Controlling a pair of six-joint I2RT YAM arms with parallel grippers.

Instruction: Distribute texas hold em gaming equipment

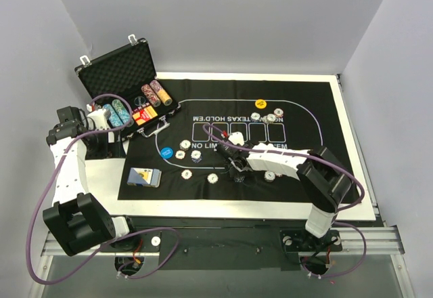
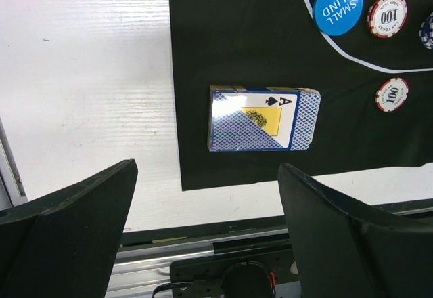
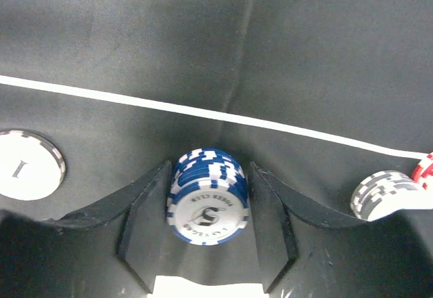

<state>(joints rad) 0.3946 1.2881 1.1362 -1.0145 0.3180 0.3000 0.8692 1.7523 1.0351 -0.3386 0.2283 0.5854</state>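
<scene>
Poker chips, blue-and-white stack, speckled edges

Blue chip stack upright on mat; card deck flat nr mat edge.

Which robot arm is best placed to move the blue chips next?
Right. The right gripper straddles the blue chip stack; the left gripper hangs open over by the case.
</scene>
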